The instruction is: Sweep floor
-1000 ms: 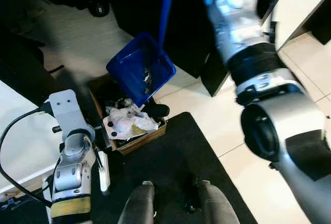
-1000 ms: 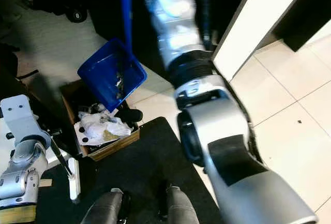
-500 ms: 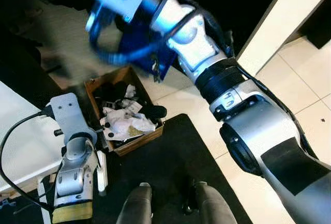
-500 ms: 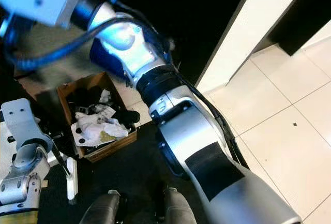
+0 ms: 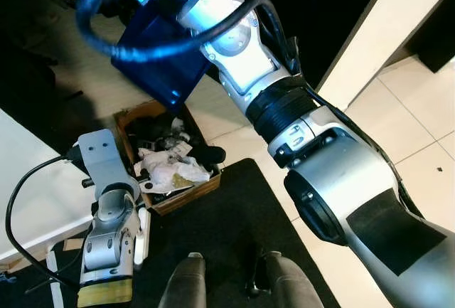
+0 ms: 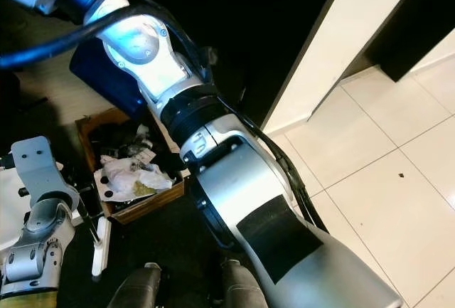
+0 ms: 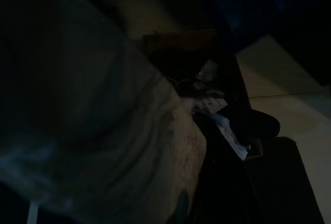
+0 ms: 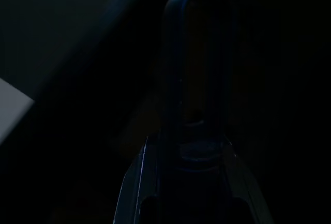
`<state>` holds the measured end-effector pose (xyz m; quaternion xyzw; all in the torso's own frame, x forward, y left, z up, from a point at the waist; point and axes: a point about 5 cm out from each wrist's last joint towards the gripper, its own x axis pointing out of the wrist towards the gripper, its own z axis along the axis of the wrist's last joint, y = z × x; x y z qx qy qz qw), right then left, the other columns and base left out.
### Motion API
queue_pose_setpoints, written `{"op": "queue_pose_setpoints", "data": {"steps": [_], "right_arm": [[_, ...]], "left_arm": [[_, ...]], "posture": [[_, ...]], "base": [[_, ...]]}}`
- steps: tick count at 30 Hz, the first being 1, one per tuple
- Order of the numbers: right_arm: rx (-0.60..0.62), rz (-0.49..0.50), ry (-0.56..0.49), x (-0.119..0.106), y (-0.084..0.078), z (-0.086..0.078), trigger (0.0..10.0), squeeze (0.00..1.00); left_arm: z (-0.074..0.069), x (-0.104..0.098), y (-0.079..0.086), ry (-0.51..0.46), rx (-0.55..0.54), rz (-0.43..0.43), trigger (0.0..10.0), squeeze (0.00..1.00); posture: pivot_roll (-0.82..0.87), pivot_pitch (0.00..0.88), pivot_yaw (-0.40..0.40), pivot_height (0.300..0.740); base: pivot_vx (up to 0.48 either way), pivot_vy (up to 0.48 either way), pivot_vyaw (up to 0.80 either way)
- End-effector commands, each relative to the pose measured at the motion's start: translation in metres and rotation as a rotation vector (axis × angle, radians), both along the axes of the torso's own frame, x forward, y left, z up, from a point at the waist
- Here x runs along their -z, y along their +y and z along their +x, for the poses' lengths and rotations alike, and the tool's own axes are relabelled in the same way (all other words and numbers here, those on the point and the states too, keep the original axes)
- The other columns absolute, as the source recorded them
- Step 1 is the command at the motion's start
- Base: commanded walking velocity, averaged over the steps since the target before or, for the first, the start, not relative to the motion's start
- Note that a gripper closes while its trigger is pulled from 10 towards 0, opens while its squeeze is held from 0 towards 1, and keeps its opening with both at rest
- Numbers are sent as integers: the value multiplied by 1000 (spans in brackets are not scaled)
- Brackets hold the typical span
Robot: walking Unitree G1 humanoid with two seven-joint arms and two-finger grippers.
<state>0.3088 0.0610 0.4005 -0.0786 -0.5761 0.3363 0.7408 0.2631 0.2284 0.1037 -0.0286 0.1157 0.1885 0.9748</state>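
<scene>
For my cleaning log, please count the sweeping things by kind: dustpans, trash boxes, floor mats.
Blue dustpan: 1
Wooden trash box: 1
Black floor mat: 1
Total: 3

The dustpan (image 5: 158, 55) hangs from the raised right arm (image 5: 284, 119), above and just behind the box (image 5: 167, 158). Paper trash (image 5: 170, 169) lies in the box, which sits on the floor before the mat (image 5: 234, 237). The left arm (image 5: 106, 230) hangs left of the box.
</scene>
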Motion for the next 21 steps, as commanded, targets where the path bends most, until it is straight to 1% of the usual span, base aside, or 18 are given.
{"op": "queue_pose_setpoints", "data": {"steps": [1, 2, 3, 6, 7, 8, 9, 10, 11, 12, 13, 14, 15, 16, 17, 18, 20, 21], "right_arm": [[30, 19, -51, -15, -7, -1, 10000, 0], [73, 30, -41, -17, -16, 5, 10000, 0], [73, 30, -41, -17, -16, 5, 10000, 0], [216, 81, -29, -23, -52, 24, 10000, 0], [216, 81, -29, -23, -52, 24, 10000, 0], [262, 99, -14, -23, -66, 31, 10000, 0], [262, 99, -14, -23, -66, 31, 10000, 0], [313, 115, 20, -20, -82, 39, 10000, 0], [344, 125, 44, -18, -92, 45, 10000, 0], [344, 125, 44, -18, -92, 45, 10000, 0], [382, 133, 78, -15, -104, 51, 10000, 0], [382, 133, 78, -15, -104, 51, 10000, 0], [426, 136, 119, -8, -119, 58, 10000, 0], [426, 136, 119, -8, -119, 58, 10000, 0], [473, 138, 172, 2, -137, 66, 10000, 0], [473, 138, 172, 2, -137, 66, 10000, 0], [545, 136, 300, 29, -172, 79, 10000, 0], [545, 136, 300, 29, -172, 79, 10000, 0]], "left_arm": [[-5, 4, -1, 17, -12, 10, 10000, 0], [-5, 4, -1, 18, -11, 10, 10000, 0], [-5, 4, -1, 18, -11, 10, 10000, 0], [-3, 5, -3, 21, -2, 8, 10000, 0], [-3, 5, -3, 21, -2, 8, 10000, 0], [-3, 6, -4, 22, 3, 7, 10000, 0], [-3, 6, -4, 22, 3, 7, 10000, 0], [-3, 6, -4, 23, 7, 6, 10000, 0], [-3, 6, -5, 24, 9, 5, 10000, 0], [-3, 6, -5, 24, 9, 5, 10000, 0], [-3, 6, -5, 25, 10, 5, 10000, 0], [-3, 6, -5, 25, 10, 5, 10000, 0], [-4, 6, -4, 27, 11, 6, 10000, 0], [-4, 6, -4, 27, 11, 6, 10000, 0], [-6, 7, -3, 34, 11, 11, 10000, 0], [-6, 7, -3, 34, 11, 11, 10000, 0], [-10, 9, 1, 50, 13, 24, 10000, 0], [-10, 9, 1, 50, 13, 24, 10000, 0]], "posture": [[166, 142, -72, 740], [162, 145, -69, 740], [162, 145, -69, 740], [147, 151, -60, 740], [147, 151, -60, 740], [143, 153, -57, 740], [143, 153, -57, 740], [141, 156, -55, 740], [141, 156, -55, 740], [141, 156, -55, 740], [136, 161, -53, 740], [136, 161, -53, 740], [133, 166, -49, 740], [133, 166, -49, 740], [131, 170, -46, 740], [131, 170, -46, 740], [119, 182, -29, 740], [119, 182, -29, 740]], "base": [[0, 0, 0], [0, 0, 0], [0, 0, 0], [0, 0, 0], [0, 0, 0], [0, 0, 0], [0, 0, 0], [0, 0, 0], [0, 0, 0], [0, 0, 0], [0, 0, 0], [0, 0, 0], [0, 0, 0], [0, 0, 0], [0, 0, 0], [0, 0, 0], [0, 0, 0], [0, 0, 0]]}}
